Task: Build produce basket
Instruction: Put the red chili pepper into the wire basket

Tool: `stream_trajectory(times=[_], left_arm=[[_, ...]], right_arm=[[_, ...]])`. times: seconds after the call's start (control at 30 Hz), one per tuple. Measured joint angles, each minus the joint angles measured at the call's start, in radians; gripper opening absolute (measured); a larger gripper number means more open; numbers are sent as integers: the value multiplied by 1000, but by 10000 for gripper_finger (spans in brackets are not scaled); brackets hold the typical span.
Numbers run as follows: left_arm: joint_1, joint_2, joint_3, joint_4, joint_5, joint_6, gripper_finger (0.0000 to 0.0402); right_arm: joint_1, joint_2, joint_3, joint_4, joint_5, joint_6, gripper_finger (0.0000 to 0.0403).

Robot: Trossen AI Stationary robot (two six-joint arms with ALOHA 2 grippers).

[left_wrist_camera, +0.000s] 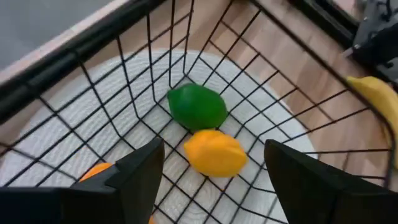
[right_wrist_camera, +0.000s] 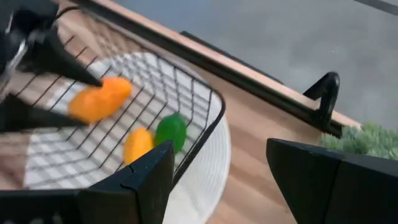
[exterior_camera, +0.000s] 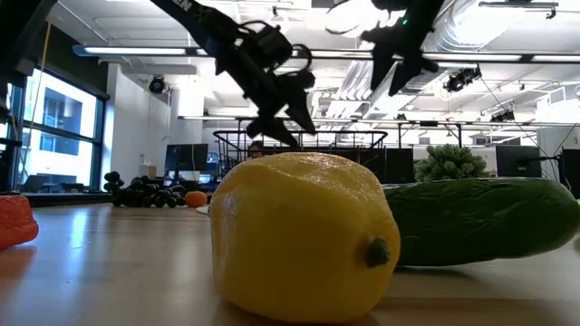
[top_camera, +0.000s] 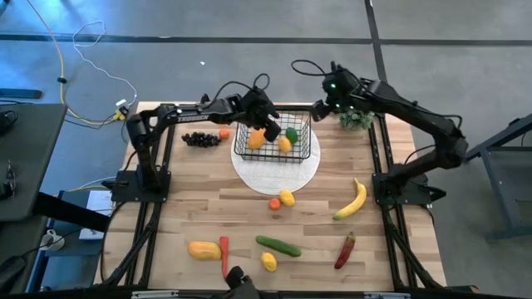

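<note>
Your left end effector (top_camera: 264,124), fingers apart, hangs over the basket (top_camera: 303,154); the orange mango (top_camera: 257,139) lies off to one side of its fingers; the right end effector (top_camera: 326,105), fingers parted and empty, waits at the far corner.

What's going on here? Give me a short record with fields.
basket: on the white disc, holding a lime, a lemon and an orange mango
left end effector: open, over the basket
right end effector: open, empty, beside the basket
still on table: banana, cucumber, grapes

orange mango (left_wrist_camera: 99,171) mostly hidden behind left gripper (left_wrist_camera: 211,174) finger, banana (left_wrist_camera: 378,102) cut off.
</note>
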Motion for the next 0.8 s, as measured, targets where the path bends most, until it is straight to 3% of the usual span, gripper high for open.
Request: stream_trajectory(times=[0.27, 0.5, 0.8], left_arm=[[-4, -150, 0, -65, -4, -7, 266], [-19, -277, 1, -205, -22, 12, 266], [-80, -419, 0, -404, -228, 107, 266]], right_arm=[[89, -107, 0, -124, -41, 58, 236], [210, -145, 0, -296, -75, 236, 236], [448, -145, 0, -438, -74, 641, 236]])
